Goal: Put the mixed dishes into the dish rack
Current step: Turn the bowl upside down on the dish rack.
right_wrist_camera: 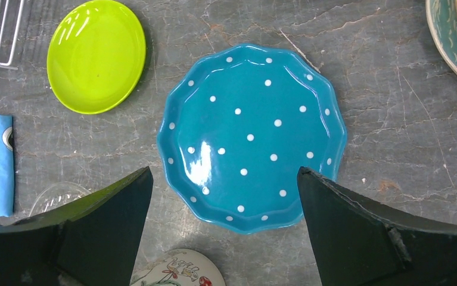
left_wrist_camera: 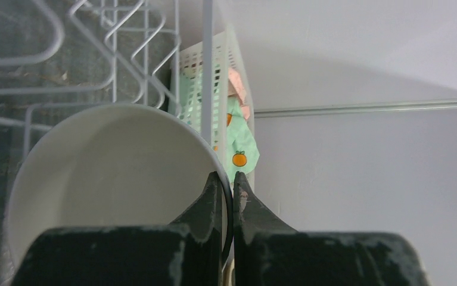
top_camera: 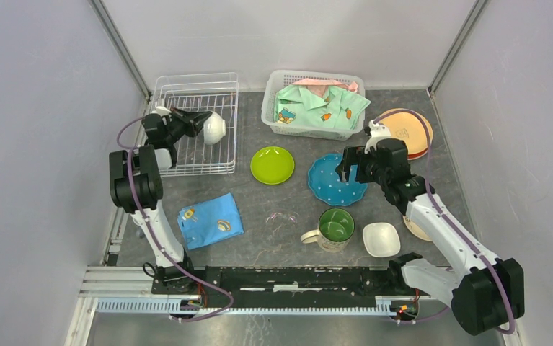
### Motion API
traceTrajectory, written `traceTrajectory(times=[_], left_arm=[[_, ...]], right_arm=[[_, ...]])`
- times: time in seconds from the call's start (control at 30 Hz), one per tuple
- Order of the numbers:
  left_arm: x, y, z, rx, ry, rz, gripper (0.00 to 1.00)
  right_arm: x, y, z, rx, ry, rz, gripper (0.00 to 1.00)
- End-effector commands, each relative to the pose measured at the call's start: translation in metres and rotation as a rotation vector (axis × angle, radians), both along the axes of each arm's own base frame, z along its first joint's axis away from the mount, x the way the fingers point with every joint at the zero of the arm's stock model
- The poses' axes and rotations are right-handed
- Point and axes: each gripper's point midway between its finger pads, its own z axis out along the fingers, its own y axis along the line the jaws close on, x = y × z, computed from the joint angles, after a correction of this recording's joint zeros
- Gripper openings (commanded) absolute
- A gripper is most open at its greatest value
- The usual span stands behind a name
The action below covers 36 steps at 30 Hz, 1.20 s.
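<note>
- The left gripper (left_wrist_camera: 227,182) is nearly shut on the rim of a white bowl (left_wrist_camera: 112,173), with one finger inside the bowl and the other outside.
- That bowl is held tipped on its side over the dish rack (top_camera: 201,155), near the rack's right wall; whether it touches the wires cannot be told.
- The dish rack stands at the far left of the table (top_camera: 288,202).
- The right gripper (right_wrist_camera: 223,171) hangs over the blue dotted plate (right_wrist_camera: 252,134) with its fingers spread wide on either side, holding nothing.
- The blue dotted plate lies flat on the table, just right of the lime-green plate (top_camera: 272,164).
- A green-lined mug (top_camera: 334,227) and a small white dish (top_camera: 381,239) sit nearer the arm bases.
- An orange plate (top_camera: 410,130) lies at the far right.
- A white basket (top_camera: 313,101) of green clothing stands beside the rack, and a blue cloth (top_camera: 210,220) lies near the left arm.
</note>
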Motion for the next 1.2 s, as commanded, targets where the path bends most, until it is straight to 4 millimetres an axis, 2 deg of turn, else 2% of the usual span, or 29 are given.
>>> traceTrajectory(times=[0.0, 0.1, 0.33, 0.63, 0.93, 1.07, 1.17], left_arm=[[-0.014, -0.002, -0.001, 0.060, -0.031, 0.006, 0.02], [-0.026, -0.003, -0.014, 0.096, 0.019, 0.011, 0.02], [-0.048, 0.006, -0.020, 0.294, 0.108, 0.033, 0.02], [-0.085, 0.001, -0.035, 0.354, 0.186, -0.014, 0.02], [-0.106, 0.023, -0.021, 0.554, 0.226, 0.066, 0.02], [-0.115, 0.022, -0.019, 0.555, 0.228, 0.072, 0.02], [-0.114, 0.022, -0.009, 0.553, 0.189, 0.089, 0.02]], right_arm=[[0.006, -0.003, 0.006, -0.015, -0.045, -0.008, 0.98], [0.006, -0.004, 0.004, -0.021, -0.043, -0.006, 0.98], [0.005, -0.007, 0.003, -0.028, -0.042, -0.008, 0.98], [0.000, -0.007, -0.002, -0.016, -0.040, -0.009, 0.98], [-0.006, -0.010, -0.004, -0.015, -0.044, -0.013, 0.98], [-0.007, -0.009, -0.006, -0.002, -0.043, -0.013, 0.98], [-0.008, -0.008, -0.006, 0.000, -0.041, -0.011, 0.98]])
